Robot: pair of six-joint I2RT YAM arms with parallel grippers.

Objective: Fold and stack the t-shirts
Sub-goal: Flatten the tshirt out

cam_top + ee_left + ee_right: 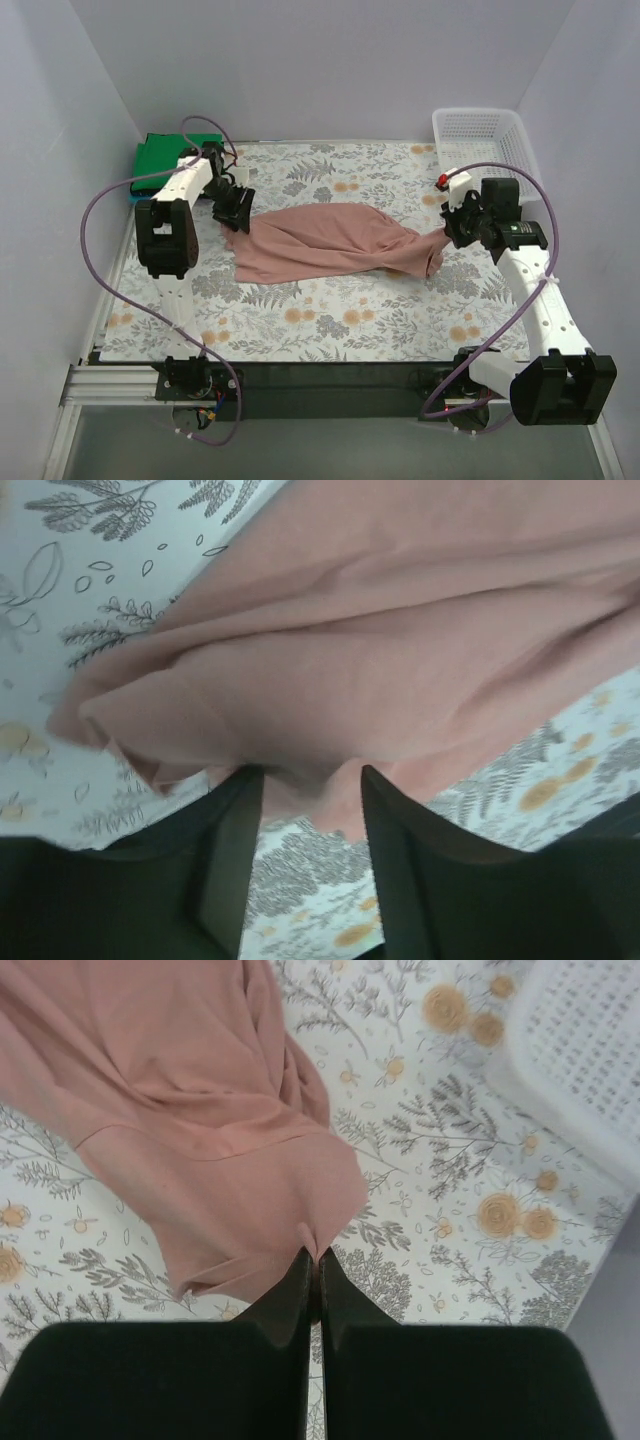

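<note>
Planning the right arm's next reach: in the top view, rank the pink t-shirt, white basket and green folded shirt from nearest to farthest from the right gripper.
1. pink t-shirt: pinched in the right gripper.
2. white basket: far right corner.
3. green folded shirt: far left corner.

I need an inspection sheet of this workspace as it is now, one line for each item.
Surface: floral-patterned table cloth, flat.
Job's things: dusty pink-brown cloth t-shirt, unfolded, stretched across the middle; bright green folded t-shirt at far left corner.
Clutter: white plastic mesh basket at far right corner.
Grippers: left gripper open at the pink shirt's left end; right gripper shut on its right end.
Cables: purple cables, hanging in loose loops.
Surroundings: plain grey walls; nothing else seen.
</note>
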